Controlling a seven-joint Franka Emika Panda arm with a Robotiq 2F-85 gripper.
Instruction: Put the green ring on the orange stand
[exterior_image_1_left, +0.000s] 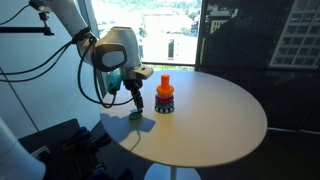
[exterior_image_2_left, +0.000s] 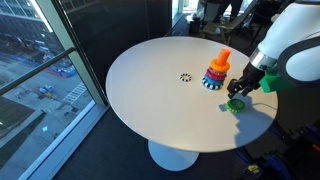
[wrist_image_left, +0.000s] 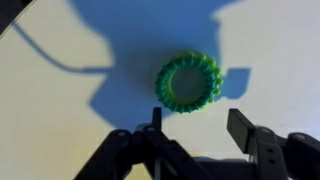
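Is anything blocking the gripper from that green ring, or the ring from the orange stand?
Nothing visible does. In the wrist view the green ring lies on bare table just beyond the open gripper. In an exterior view the orange stand is close by, its tip free above stacked rings.

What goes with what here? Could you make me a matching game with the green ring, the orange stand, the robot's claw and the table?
1 green ring
2 orange stand
3 gripper
4 table

a round and white
b open, above the ring
c lying flat
d standing upright

Pairs: 1-c, 2-d, 3-b, 4-a
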